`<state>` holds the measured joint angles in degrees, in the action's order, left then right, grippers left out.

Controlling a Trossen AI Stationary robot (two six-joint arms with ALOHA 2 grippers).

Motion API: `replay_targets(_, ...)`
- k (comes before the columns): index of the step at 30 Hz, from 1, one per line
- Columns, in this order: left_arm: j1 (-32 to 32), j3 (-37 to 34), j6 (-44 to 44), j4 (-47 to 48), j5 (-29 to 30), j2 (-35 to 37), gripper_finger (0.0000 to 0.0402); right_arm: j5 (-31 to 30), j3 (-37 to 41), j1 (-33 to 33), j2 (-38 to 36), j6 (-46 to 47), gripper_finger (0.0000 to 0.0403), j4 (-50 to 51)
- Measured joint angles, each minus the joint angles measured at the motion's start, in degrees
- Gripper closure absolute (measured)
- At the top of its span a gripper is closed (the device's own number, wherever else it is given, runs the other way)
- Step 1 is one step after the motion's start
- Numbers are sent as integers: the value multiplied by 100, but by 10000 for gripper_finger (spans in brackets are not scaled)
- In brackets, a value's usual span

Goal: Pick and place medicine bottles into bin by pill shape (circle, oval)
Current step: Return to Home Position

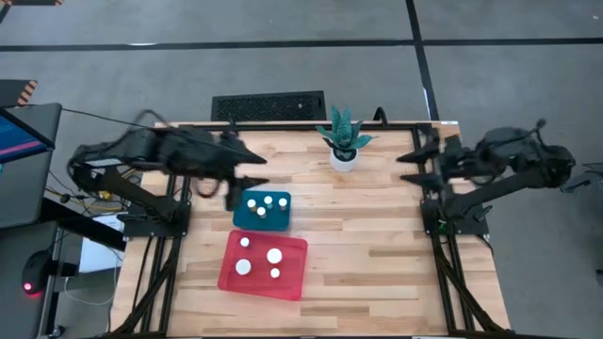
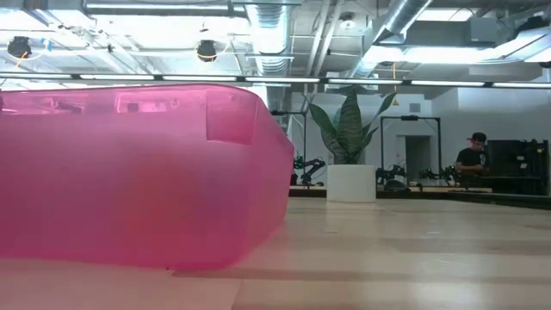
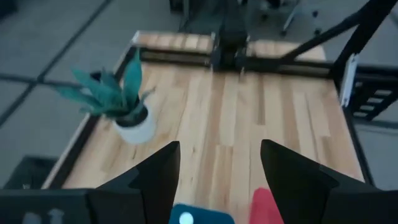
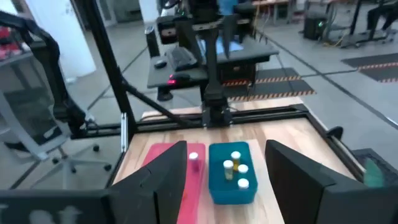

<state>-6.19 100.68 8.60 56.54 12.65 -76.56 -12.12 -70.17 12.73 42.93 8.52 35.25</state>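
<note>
Four white-capped medicine bottles [image 1: 268, 204] stand on the floor of the teal bin [image 1: 247, 218]. Several more bottles [image 1: 260, 260] stand in the pink bin [image 1: 294, 275] just nearer the front edge. Both bins rest on the wooden table, left of centre. My left gripper [image 1: 245, 162] hangs open and empty above the table, just beyond the teal bin's far edge. In its own view [image 3: 217, 177] the teal bin [image 3: 205, 216] shows between the fingers. My right gripper [image 1: 412, 157] is open and empty, high at the table's right edge [image 4: 227, 183], and points across at the bins.
A small white pot with a green plant [image 1: 344, 143] stands at the table's far middle. The dark arm frames [image 1: 443, 226] line both side edges. Bare wood spreads right of the bins. In the low view the pink bin [image 2: 138, 172] fills the left, and a person [image 2: 472, 159] is far behind.
</note>
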Motion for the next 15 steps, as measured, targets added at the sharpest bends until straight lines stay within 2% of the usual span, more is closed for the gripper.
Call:
replay_targets(3, 2, -178, -134, -232, -3, 465, 184, 4, 260, -219, -587, 180, 179, 113)
replay_targets(7, -49, -842, -105, -418, -156, 1345, 184, 18, 919, -315, -1635, 535, 179, 23)
replay_targets(9, -127, -1326, 132, -430, -168, 1802, 184, 26, 1360, -315, -2142, 639, 179, -210)
replay_targets(15, -322, -3287, 715, -1644, 17, 3411, 184, 22, 2798, -313, -3618, 1002, 179, -1075)
